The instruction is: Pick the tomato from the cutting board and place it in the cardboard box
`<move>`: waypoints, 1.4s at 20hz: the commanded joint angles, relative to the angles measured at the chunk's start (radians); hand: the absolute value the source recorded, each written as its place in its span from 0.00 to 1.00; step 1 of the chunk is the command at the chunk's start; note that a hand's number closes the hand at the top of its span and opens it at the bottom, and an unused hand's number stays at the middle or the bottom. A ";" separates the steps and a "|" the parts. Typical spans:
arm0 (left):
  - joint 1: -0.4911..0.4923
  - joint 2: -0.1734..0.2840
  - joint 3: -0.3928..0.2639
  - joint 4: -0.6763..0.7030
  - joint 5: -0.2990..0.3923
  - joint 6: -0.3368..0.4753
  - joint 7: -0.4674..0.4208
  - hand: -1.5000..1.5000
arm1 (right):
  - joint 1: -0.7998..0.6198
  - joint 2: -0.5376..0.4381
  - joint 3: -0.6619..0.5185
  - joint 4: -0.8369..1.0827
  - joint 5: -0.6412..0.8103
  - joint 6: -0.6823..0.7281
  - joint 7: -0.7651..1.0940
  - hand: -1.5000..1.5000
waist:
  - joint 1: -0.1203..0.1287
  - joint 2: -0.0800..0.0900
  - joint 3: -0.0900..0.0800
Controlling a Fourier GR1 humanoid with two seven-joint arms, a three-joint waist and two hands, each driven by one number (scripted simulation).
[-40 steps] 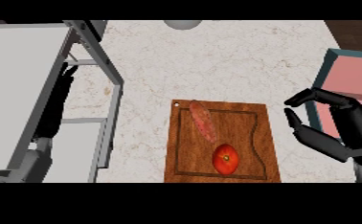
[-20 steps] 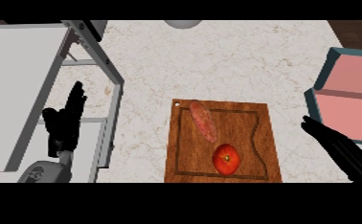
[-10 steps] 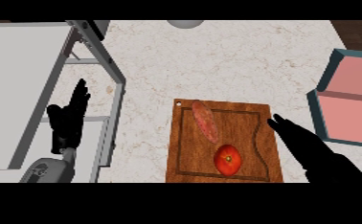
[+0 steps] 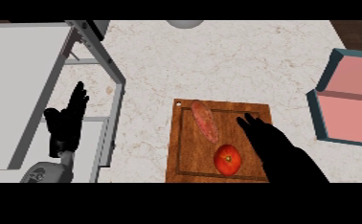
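A red tomato lies on the near part of the wooden cutting board. My right hand hovers open just right of the tomato, fingers stretched toward the board's middle, apart from the fruit as far as I can see. At the right edge stands a box with teal walls and a pink inside, partly cut off by the view. My left hand rests open at the left, fingers up.
A pinkish sausage lies on the board beyond the tomato. A flat-topped stand with a metal frame takes up the left side. A grey round thing peeks in at the far edge of the marble counter.
My right hand has swung left from beside the box to over the board, close to the tomato. My left hand rose into its resting pose. The tomato has not moved.
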 commanded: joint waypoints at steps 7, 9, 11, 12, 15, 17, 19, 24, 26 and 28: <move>-0.014 -0.005 0.057 0.047 -0.003 -0.041 -0.019 0.50 | -0.041 0.153 0.060 0.109 0.105 0.097 0.165 0.00 | -0.006 0.001 0.000; 0.018 0.004 0.049 -0.027 -0.009 -0.035 0.009 0.50 | -0.004 0.183 0.142 0.115 0.175 0.076 0.179 0.00 | -0.004 -0.002 0.000; 0.025 -0.063 0.020 0.046 -0.060 0.013 -0.058 0.50 | 0.002 0.180 0.081 0.112 0.163 0.084 0.163 0.00 | -0.008 0.000 0.000; -0.002 -0.021 0.035 -0.010 -0.047 -0.006 0.012 0.50 | -0.028 0.235 0.111 0.122 0.165 0.126 0.219 0.00 | -0.004 -0.001 0.000; 0.022 -0.045 0.050 0.033 -0.036 -0.032 -0.050 0.50 | -0.040 0.283 0.089 0.179 0.199 0.123 0.201 0.00 | -0.003 0.000 0.000; 0.023 -0.049 0.039 -0.002 -0.046 -0.020 0.004 0.50 | 0.017 0.260 0.098 0.212 0.235 0.079 0.131 0.00 | -0.006 0.000 0.001; 0.030 -0.038 0.038 -0.038 -0.058 -0.014 0.024 0.50 | 0.010 0.290 0.078 0.179 0.218 0.138 0.180 0.00 | -0.005 -0.001 0.001; -0.007 -0.035 0.057 -0.029 -0.064 -0.024 0.038 0.50 | -0.015 0.322 0.028 0.183 0.231 0.205 0.192 0.00 | -0.005 -0.001 0.001; 0.000 -0.041 0.064 -0.023 -0.054 -0.047 0.026 0.50 | 0.048 0.282 0.030 0.238 0.272 0.134 0.096 0.00 | -0.006 -0.001 0.001; -0.024 -0.042 0.072 0.014 -0.074 -0.037 0.022 0.50 | 0.047 0.301 0.047 0.227 0.288 0.181 0.123 0.00 | -0.009 -0.001 0.001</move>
